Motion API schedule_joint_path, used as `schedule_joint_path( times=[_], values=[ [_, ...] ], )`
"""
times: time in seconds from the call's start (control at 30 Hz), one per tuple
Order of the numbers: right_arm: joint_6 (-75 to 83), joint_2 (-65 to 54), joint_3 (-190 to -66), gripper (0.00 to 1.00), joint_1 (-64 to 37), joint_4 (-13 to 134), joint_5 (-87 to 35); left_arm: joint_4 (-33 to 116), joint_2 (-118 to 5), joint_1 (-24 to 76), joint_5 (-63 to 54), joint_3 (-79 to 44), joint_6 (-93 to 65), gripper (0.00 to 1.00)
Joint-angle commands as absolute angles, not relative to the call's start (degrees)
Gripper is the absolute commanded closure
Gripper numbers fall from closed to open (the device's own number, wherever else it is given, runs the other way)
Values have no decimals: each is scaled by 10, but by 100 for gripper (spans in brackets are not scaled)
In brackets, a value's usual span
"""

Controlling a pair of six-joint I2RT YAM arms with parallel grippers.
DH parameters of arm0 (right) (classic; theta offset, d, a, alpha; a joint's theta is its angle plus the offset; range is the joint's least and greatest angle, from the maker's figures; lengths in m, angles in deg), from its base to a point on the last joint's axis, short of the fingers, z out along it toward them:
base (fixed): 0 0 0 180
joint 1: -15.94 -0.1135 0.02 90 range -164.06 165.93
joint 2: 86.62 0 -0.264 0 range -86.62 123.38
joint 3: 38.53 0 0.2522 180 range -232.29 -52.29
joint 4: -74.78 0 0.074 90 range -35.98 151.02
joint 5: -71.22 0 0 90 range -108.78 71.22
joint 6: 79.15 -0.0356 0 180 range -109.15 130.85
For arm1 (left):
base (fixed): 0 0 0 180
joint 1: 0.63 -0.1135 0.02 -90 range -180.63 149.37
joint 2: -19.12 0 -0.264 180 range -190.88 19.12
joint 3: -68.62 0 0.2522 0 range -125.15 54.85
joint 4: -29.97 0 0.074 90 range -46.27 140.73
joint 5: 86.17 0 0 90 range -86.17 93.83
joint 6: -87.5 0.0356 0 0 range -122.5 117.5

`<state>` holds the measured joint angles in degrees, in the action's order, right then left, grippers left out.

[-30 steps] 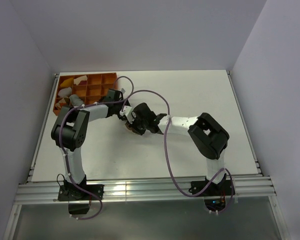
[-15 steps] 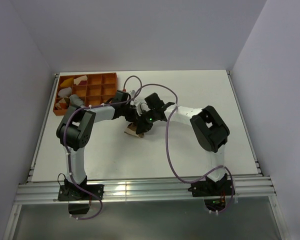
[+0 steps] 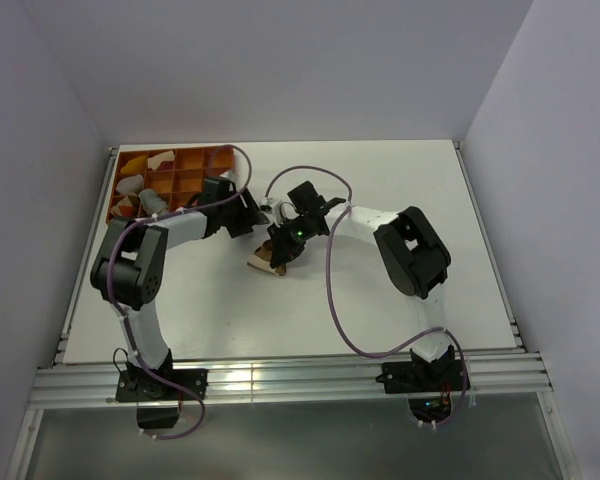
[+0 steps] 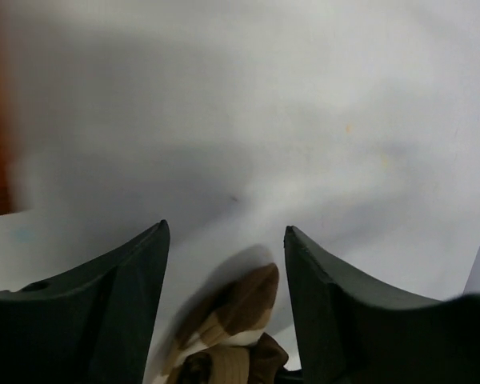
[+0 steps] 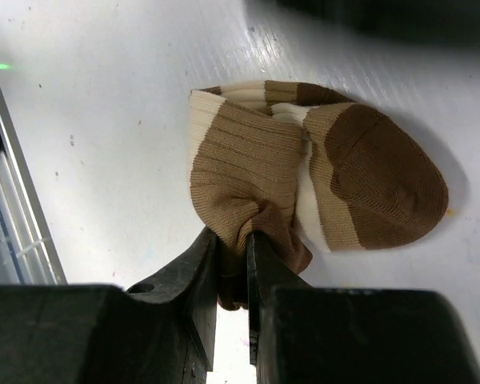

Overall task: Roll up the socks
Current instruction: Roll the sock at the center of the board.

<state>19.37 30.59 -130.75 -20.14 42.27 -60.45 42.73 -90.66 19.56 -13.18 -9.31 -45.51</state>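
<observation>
The brown-and-white striped sock point(image 5: 304, 184) lies bunched and folded on the table point(image 3: 410, 190), right of the orange tray point(image 3: 180, 158) and nearer the arm bases. The right gripper point(image 5: 232, 250) is nearly closed, pinching a fold at the sock's edge. The left gripper point(image 4: 224, 240), between tray and sock, is well open and holds nothing.
</observation>
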Motion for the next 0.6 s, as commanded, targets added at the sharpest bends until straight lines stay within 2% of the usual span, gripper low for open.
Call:
schedule_joint_path(
  times=[0.0,0.13,0.27,0.4,0.57],
  values=[
    [185,349,-1313,100,-202,370,-569,421,-836,171,-54,-78,-489,34],
    [174,366,-1334,100,-200,353,-565,454,-785,161,-29,-72,-515,28],
    [137,376,-1346,100,-195,353,-566,454,-712,157,8,-15,-555,25],
    [82,380,-1347,100,-190,365,-571,412,-611,157,11,77,-594,25],
    [-19,374,-1325,100,-190,417,-566,365,-523,160,-49,203,-638,27]
  ],
)
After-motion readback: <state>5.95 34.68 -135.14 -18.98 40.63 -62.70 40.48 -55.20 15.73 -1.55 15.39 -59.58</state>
